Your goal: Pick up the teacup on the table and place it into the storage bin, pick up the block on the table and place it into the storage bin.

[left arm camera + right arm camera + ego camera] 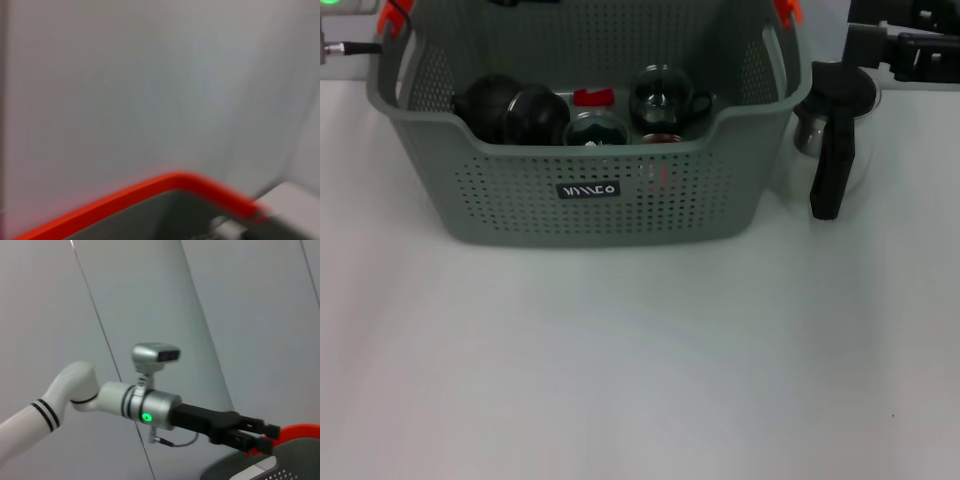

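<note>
**Both arms at the far edge of the scene**

The left arm [65, 395] is seen in the right wrist view: a white forearm with black bands, a silver wrist showing a green light, and a camera mounted above it. The left hand [252, 437] is extended level from the wrist; its fingers are parted. In the head view the right arm [910, 40] is glimpsed only as dark parts at the upper right corner.

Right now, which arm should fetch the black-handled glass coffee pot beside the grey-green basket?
Right, probably. The black-handled glass coffee pot stands at the grey-green perforated basket's right side, close to the right tool; the left tool sits at its far-left orange clip.
</note>
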{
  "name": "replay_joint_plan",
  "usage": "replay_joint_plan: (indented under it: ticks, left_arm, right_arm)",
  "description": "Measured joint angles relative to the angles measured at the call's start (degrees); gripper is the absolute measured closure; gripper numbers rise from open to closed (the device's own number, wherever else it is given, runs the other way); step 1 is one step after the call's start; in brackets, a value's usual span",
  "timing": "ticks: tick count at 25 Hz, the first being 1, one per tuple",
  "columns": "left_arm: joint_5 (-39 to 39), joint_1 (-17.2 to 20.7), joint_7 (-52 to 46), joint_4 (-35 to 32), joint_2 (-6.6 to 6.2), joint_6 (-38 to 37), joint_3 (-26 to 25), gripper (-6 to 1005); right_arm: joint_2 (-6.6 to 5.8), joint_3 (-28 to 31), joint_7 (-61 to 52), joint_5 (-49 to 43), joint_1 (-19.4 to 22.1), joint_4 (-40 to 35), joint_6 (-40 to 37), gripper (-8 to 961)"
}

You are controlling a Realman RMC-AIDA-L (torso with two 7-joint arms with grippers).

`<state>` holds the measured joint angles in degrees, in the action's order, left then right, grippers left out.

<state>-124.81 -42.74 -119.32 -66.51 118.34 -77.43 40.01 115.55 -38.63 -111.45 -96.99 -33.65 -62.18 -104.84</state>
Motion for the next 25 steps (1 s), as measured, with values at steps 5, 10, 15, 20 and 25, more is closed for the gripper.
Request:
replay_joint_plan:
  ticks: [5, 10, 15, 20, 25]
  left_arm:
    - [15.4, 8.0, 3.7, -8.7, 2.40, -8.9, 0.0, 157]
    - [27.8, 14.2, 9.7, -6.4, 3.49, -12.8, -0.7, 96]
    - [32.2, 18.2, 16.0, -0.8, 5.30, -16.3, -1.4, 36]
    - [31.3, 19.8, 22.4, 4.9, 5.43, -22.2, -2.3, 40]
    - [26.1, 21.0, 29.5, 9.4, 5.45, -26.9, -3.7, 44]
  right_arm:
    - [-0.36, 0.6, 4.4, 1.0, 0.1, 0.4, -0.6, 7]
    - [-0.22, 0.8, 11.6, 3.5, 0.1, 3.2, -1.8, 7]
    - [-0.01, -0.5, 17.3, 3.1, -0.7, 6.8, -2.1, 7]
    - [0.45, -3.4, 20.0, -1.0, -1.6, 9.0, -1.5, 6]
    - [1.66, -6.9, 22.6, -8.0, -2.3, 10.9, 0.5, 6]
